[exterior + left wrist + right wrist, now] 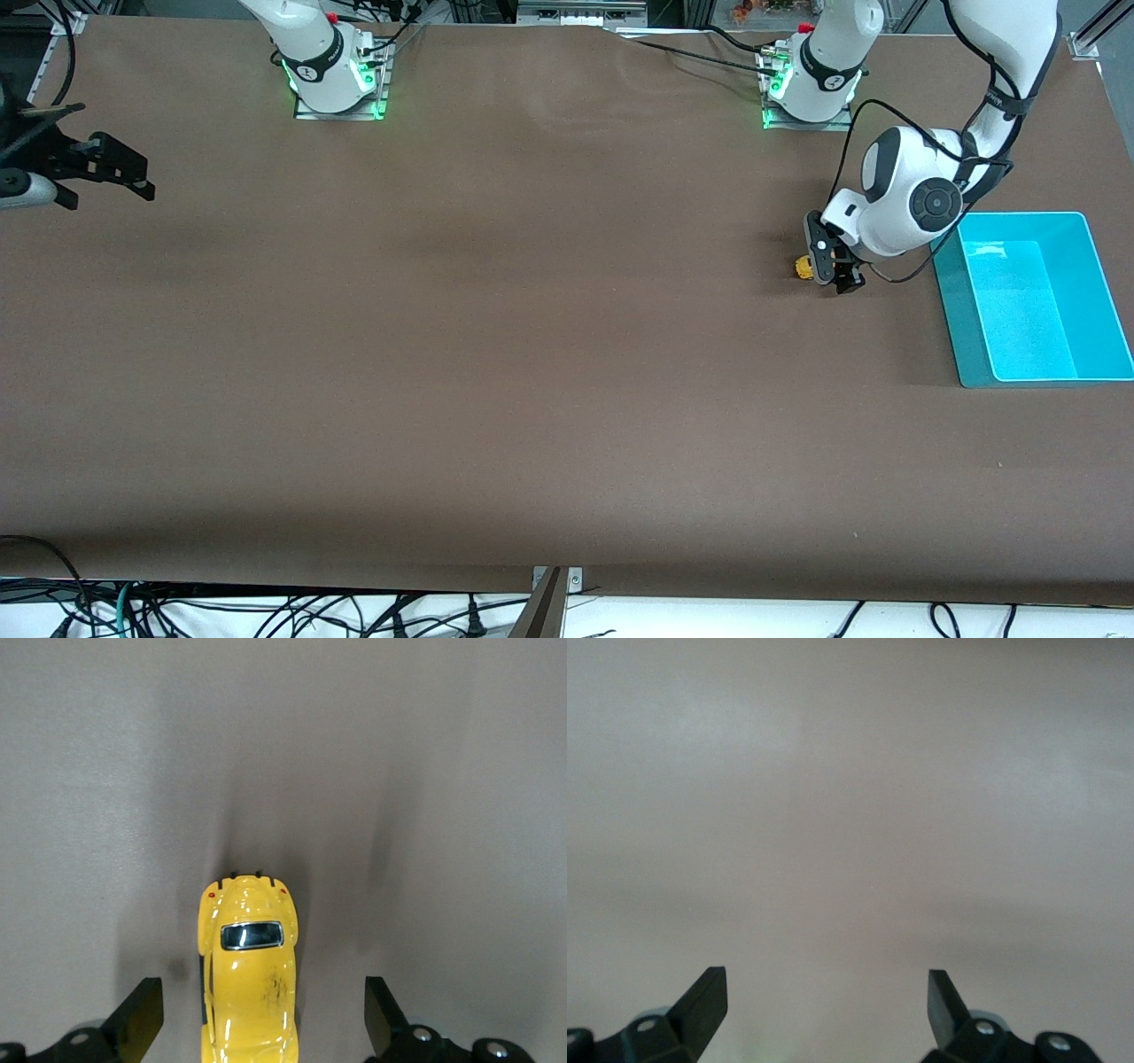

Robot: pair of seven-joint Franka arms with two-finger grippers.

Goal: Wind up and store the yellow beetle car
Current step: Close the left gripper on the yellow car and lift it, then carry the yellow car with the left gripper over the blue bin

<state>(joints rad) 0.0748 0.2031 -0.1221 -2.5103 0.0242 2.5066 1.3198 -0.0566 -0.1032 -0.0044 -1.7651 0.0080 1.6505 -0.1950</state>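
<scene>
Turquoise bin [970,354]: nearest the front camera of the things on the table [532,354], at the left arm's end, nothing visible in it.
Yellow beetle car [248,983]: on the table beside the bin, toward the right arm's end from it.
Key relation: left gripper [833,266] is low over the car; in the left wrist view the car sits between the spread fingers [142,1019], off-centre toward one, touching neither, its long axis running straight out along the gap.
Left gripper state: wide open, holding nothing.
Nearer arm: left, by a long way.
Right gripper [111,168]: waits open and empty at the table's edge.
Car's look: glossy rounded yellow body, dark window, two small red lights.
</scene>
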